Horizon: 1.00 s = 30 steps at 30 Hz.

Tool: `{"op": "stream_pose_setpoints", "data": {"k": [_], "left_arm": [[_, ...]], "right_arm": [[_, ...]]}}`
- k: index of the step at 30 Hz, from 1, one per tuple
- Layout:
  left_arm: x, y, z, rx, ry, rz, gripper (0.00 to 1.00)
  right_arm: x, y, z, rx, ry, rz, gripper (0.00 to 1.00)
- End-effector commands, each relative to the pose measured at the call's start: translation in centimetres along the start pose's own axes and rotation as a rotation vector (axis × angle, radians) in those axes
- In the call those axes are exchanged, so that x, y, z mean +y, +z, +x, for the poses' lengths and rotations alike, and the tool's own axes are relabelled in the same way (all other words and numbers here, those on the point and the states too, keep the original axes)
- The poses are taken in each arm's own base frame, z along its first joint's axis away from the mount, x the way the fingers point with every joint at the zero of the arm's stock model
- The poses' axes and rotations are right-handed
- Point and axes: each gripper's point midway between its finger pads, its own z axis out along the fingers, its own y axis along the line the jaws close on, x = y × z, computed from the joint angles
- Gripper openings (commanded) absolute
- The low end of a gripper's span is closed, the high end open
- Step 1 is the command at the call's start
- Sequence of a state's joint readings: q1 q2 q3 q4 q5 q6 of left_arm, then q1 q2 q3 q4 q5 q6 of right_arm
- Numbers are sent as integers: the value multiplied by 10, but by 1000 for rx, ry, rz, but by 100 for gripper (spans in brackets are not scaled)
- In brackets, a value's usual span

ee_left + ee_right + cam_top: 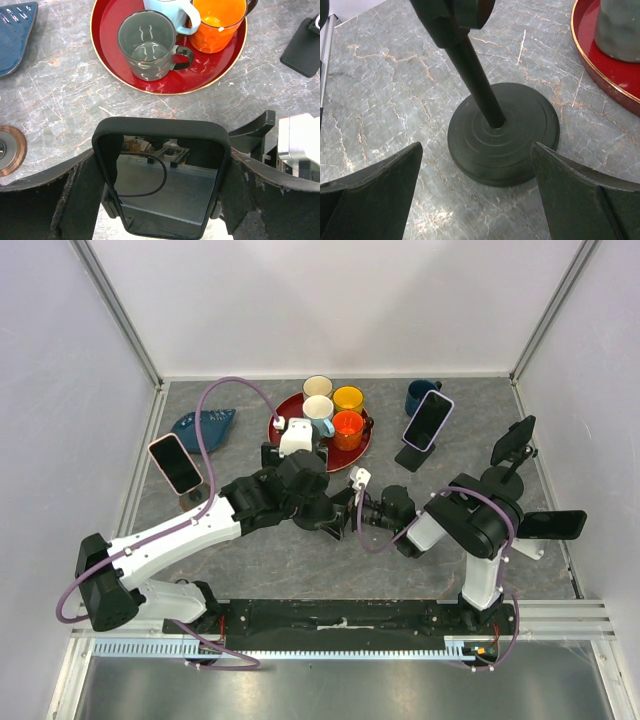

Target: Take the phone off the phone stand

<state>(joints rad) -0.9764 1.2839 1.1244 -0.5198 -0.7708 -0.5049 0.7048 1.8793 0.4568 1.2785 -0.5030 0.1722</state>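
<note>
Left tool (162,175) squeezes the phone (165,205). Right tool (477,187), wide open just short of the phone stand (525,120), should pinch it first.

We find no text, brand, number or sign that can be read in any of the three views. A row of pale marks runs along the blue object (15,25) at the far left of the table, but they are too small and blurred for us to make out. The dark screen of the phone (165,195) carries only reflections.
</note>
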Motion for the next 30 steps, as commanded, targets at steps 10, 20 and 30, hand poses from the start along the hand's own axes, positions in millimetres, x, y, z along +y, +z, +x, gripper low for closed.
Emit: {"op": "stream_pose_setpoints", "data": {"k": [10,20,30], "left_arm": [[-18,-6,-14,-28,-70,118,66],[-26,-6,-9,-19,-70,162,54],[-31,-7,-4,-7,-76,199,40]], "right_arm": [[7,37,-76,-316,-189,-100,98],[0,57,-76,-371,-168,-90,88],[1,53,-62,-351,-163,-86,41]]}}
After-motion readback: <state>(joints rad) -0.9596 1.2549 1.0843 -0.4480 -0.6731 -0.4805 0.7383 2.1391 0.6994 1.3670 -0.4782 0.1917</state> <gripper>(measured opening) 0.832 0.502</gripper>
